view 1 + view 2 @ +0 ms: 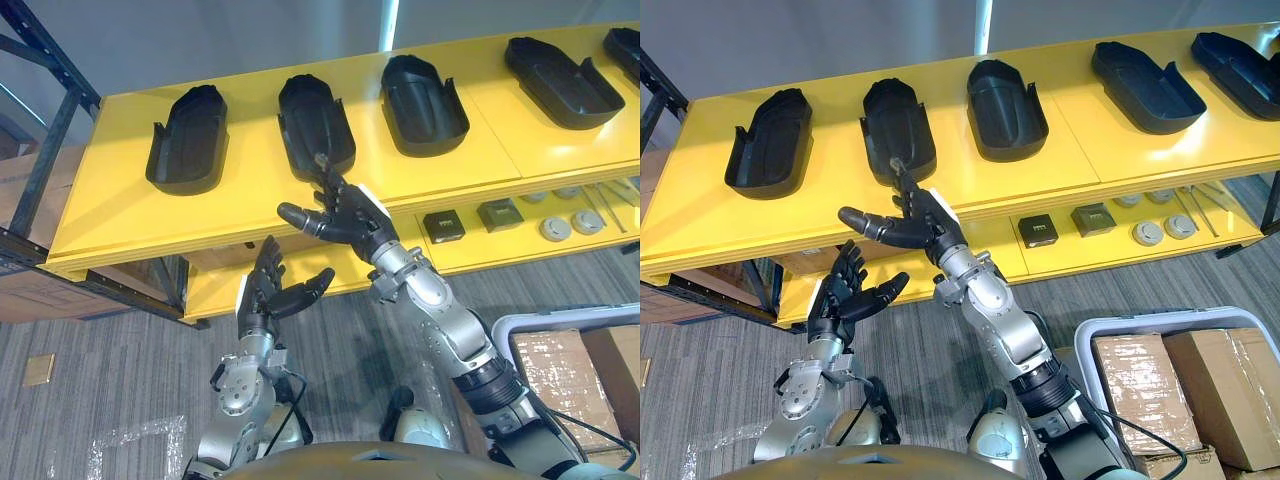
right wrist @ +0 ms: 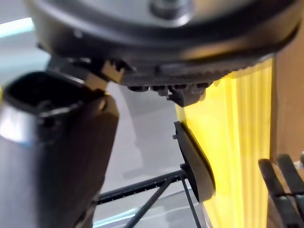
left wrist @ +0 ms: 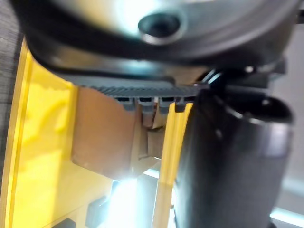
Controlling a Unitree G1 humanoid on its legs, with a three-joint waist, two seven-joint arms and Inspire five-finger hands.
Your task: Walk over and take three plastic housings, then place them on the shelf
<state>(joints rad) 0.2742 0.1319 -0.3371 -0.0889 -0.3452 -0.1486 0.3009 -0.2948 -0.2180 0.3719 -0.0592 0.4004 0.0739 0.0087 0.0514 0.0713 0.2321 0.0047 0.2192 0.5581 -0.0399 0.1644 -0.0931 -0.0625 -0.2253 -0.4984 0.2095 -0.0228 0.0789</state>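
right arm [image 1: 452, 330], below the yellow shelf [image 1: 110, 220]: rounded silver-grey metal segments with a black collar partway along, ending in a dark, glossy right hand [image 1: 345, 218] that bears a white patch on its side. left arm [image 1: 238, 385], also below the shelf: silver-grey jointed casings with round pivot caps, and a dark left hand [image 1: 275, 292] with a white patch.

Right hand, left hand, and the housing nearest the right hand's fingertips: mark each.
right hand [image 1: 348, 218]: left eye view, on the back of the palm.
left hand [image 1: 272, 294]: left eye view, on the palm.
housing [image 1: 315, 120]: left eye view, second from left in the row, on its hollow inside.
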